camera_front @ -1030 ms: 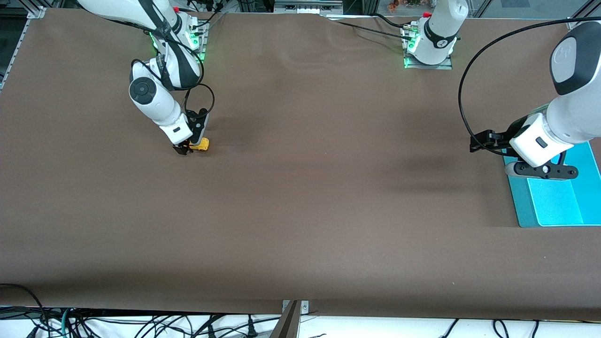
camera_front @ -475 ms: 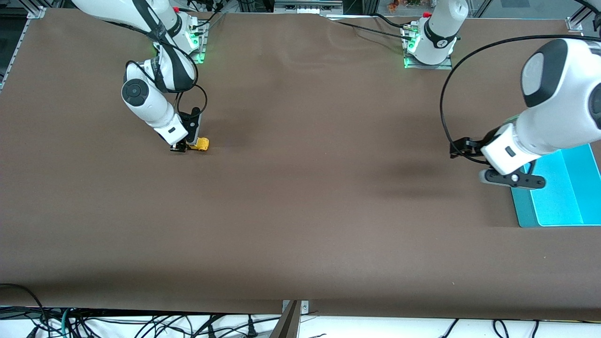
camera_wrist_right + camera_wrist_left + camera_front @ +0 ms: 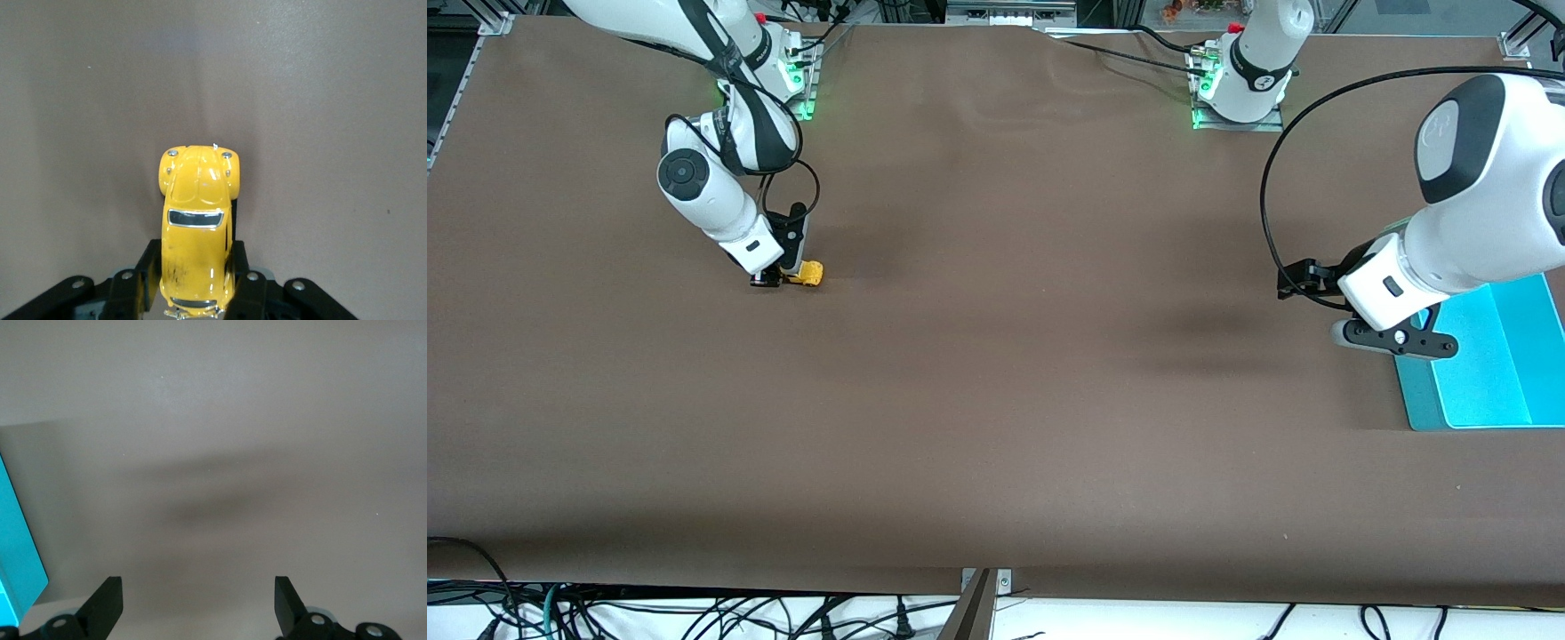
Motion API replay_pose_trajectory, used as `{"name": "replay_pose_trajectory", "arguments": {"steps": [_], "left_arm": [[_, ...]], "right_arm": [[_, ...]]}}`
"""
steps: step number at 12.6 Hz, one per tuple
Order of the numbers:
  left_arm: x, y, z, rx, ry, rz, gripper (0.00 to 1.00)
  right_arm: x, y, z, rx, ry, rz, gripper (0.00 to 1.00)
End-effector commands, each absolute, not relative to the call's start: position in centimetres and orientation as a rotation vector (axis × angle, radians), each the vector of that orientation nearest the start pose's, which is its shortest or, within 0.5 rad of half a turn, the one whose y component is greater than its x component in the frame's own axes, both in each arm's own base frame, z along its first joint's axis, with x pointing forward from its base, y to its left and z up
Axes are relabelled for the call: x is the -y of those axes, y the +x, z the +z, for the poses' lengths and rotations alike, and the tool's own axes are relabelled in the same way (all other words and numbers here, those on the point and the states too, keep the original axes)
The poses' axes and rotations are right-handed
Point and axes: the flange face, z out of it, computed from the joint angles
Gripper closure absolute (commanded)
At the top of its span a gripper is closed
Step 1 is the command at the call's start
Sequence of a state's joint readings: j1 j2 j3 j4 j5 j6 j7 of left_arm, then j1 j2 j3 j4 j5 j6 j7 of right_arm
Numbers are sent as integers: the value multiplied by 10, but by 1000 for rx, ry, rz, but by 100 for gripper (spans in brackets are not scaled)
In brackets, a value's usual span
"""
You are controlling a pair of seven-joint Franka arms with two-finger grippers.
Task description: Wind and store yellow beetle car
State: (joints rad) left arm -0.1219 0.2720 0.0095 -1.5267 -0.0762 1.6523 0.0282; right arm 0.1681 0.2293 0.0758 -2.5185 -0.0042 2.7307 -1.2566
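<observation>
Yellow beetle car [image 3: 809,273] on desk [image 3: 996,373], upper left of frame | right gripper [image 3: 769,281] jaws clamp its rear | left gripper [image 3: 198,603] jaws wide beside cyan bin [image 3: 1485,364], waiting | advice: drag backward straight, wheels pressed down.

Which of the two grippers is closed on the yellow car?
The right gripper: its fingers clamp the yellow beetle car on the table. The left gripper is open beside the cyan bin.

Yellow beetle car [image 3: 809,273] on table [image 3: 996,427] toward right arm's end; bin [image 3: 1485,373] at left arm's end.
</observation>
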Motion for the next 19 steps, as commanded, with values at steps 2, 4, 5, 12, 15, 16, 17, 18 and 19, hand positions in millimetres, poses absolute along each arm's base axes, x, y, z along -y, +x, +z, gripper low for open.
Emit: {"name": "replay_pose_trajectory", "arguments": {"steps": [2, 4, 5, 12, 15, 16, 17, 18, 19], "left_arm": [[71, 628, 487, -322, -3201, 222, 0], [67, 632, 482, -560, -3171, 202, 0], [62, 632, 481, -711, -3120, 199, 0], [50, 636, 448, -1257, -2918, 279, 0], [46, 631, 433, -1357, -2887, 323, 0], [46, 631, 432, -1405, -2869, 324, 0], [46, 631, 431, -1457, -2847, 324, 0], [45, 631, 430, -1492, -2833, 325, 0], [41, 630, 427, -1511, -2827, 333, 0]], "right_arm": [[-117, 457, 186, 2330, -2122, 7, 81], [-111, 459, 184, 2364, -2084, 13, 81], [-103, 459, 179, 2345, -2099, 26, 81], [-20, 462, 161, 2328, -2113, 122, 81], [21, 462, 158, 2313, -2144, 154, 81], [33, 461, 159, 2314, -2149, 161, 81], [40, 461, 158, 2329, -2135, 167, 80], [51, 461, 157, 2355, -2124, 161, 80], [60, 461, 154, 2388, -2105, 161, 80]]}}
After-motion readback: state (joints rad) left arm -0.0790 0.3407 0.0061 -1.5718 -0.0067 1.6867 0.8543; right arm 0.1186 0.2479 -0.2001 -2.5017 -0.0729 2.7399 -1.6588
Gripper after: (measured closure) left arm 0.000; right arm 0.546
